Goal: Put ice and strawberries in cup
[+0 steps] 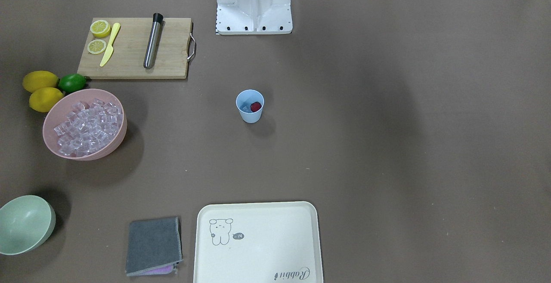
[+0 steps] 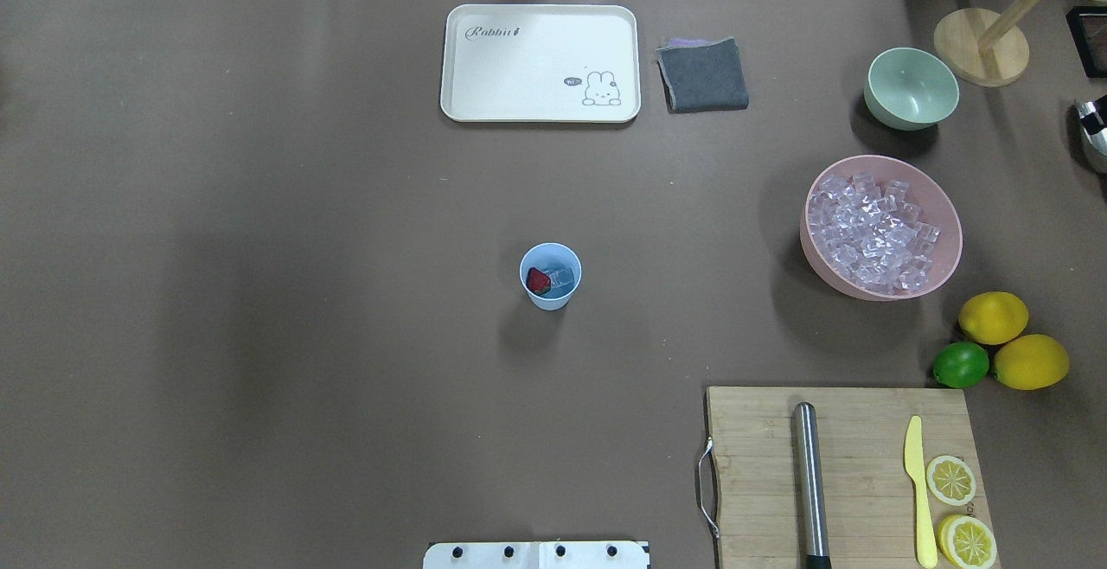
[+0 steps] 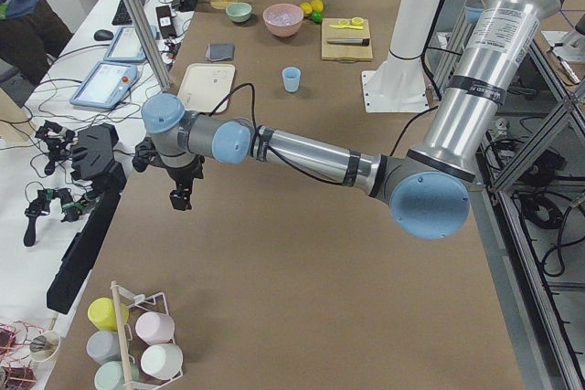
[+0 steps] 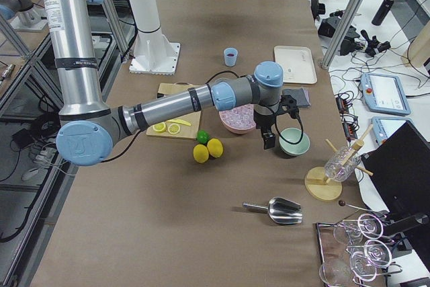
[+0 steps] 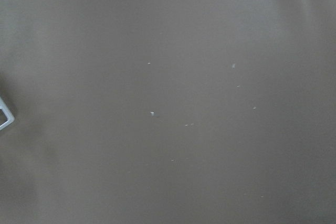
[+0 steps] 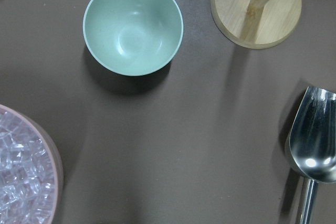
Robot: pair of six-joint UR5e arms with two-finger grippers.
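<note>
The light-blue cup [image 2: 550, 294] stands mid-table, also in the front-facing view [image 1: 250, 114]. Inside it lie the red strawberry [image 2: 538, 280] [image 1: 256, 106] and clear ice [image 2: 563, 278]. More ice [image 2: 873, 232] fills the pink bowl [image 2: 817, 262] on my right side. My left gripper [image 3: 181, 196] hangs over bare table far from the cup, seen only in the left side view; I cannot tell if it is open or shut. My right gripper [image 4: 269, 140] hangs near the pale green bowl [image 4: 294, 142], seen in the right side view; I cannot tell its state.
The pale green bowl [image 6: 133, 27], a wooden stand base [image 6: 256, 9] and a metal scoop [image 6: 312, 140] lie under the right wrist. A cutting board [image 2: 843, 431] with a muddler, a knife and lemon halves, two lemons, a lime, a cream tray [image 2: 540, 63] and a grey cloth [image 2: 702, 74] stand around.
</note>
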